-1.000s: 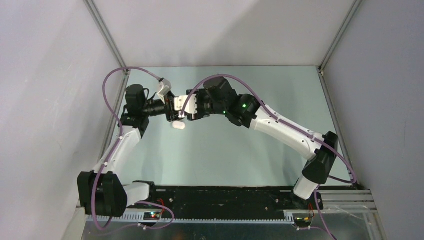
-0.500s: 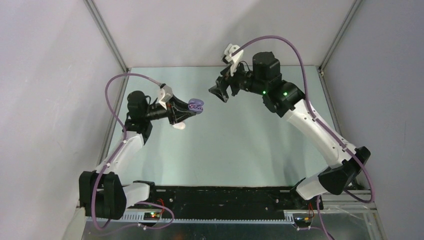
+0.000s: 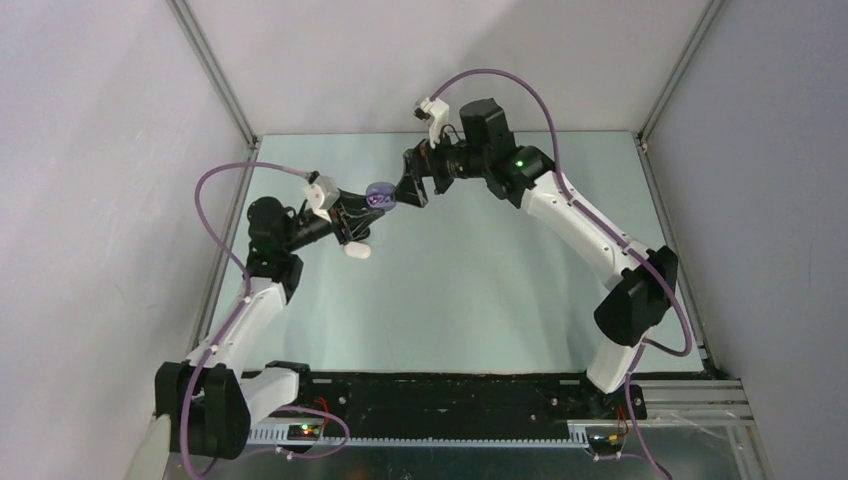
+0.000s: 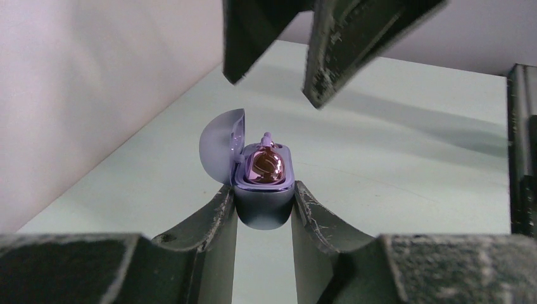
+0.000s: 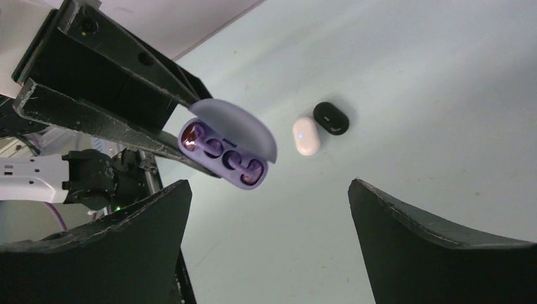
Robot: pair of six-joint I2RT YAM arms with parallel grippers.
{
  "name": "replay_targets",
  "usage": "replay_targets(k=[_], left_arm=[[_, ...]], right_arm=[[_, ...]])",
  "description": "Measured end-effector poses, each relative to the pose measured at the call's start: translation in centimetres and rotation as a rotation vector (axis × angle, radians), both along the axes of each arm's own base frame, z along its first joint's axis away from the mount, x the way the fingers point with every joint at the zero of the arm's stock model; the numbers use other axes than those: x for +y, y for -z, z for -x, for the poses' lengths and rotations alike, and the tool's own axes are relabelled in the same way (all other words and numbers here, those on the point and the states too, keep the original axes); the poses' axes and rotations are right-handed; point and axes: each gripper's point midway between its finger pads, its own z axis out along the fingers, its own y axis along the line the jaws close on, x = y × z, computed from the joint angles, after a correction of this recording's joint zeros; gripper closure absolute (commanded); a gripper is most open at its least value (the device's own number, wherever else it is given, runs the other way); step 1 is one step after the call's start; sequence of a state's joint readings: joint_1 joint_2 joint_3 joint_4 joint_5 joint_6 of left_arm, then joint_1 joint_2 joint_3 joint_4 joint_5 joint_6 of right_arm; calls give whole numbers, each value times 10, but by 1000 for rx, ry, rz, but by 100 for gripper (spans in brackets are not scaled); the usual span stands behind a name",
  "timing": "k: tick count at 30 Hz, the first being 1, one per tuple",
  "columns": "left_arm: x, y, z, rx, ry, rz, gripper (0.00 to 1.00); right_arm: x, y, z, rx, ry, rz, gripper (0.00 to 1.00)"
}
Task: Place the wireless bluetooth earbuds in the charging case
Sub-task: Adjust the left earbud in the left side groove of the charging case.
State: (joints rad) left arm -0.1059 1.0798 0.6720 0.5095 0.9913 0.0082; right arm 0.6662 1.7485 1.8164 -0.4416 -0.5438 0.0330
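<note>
My left gripper (image 3: 372,207) is shut on the base of a purple charging case (image 3: 380,196) and holds it above the table with its lid open. In the left wrist view the case (image 4: 263,212) sits between my fingertips, lid (image 4: 218,152) swung left, and a glossy purple earbud (image 4: 266,166) sits in it. The right wrist view shows the case (image 5: 215,158) with glossy purple buds (image 5: 252,168) seated in its wells. My right gripper (image 3: 412,190) is open and empty just right of the case, fingers (image 4: 354,44) above it, not touching it.
A white oval case (image 5: 306,135) and a black oval case (image 5: 331,118) lie side by side on the pale green table (image 3: 480,280). The white one shows in the top view (image 3: 356,251) under the left gripper. Walls close the left, back and right sides.
A second ago both grippers were together at the case. The right gripper pulled away up and right, leaving the lid open, and has now come back close to the case.
</note>
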Motion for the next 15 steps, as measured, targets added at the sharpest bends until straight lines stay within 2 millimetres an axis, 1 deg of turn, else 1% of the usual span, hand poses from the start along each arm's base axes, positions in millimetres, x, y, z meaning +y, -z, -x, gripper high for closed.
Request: replay_targets(k=[2, 4, 7, 11, 13, 15], left_arm=[[2, 1, -5, -7, -30, 3, 100], [3, -2, -9, -33, -54, 1, 100], [-1, -3, -11, -58, -63, -7, 100], [-5, -3, -12, -74, -72, -16, 100], [-5, -2, -14, -79, -87, -21, 100], [-4, -2, -15, -82, -102, -23, 100]], right_arm=[[3, 8, 3, 32, -12, 12, 1], [8, 9, 6, 46, -22, 9, 1], [15, 3, 11, 47, -40, -2, 0], [26, -13, 11, 46, -67, -23, 1], [30, -18, 6, 53, -70, -28, 1], [33, -18, 1, 66, -68, -25, 1]])
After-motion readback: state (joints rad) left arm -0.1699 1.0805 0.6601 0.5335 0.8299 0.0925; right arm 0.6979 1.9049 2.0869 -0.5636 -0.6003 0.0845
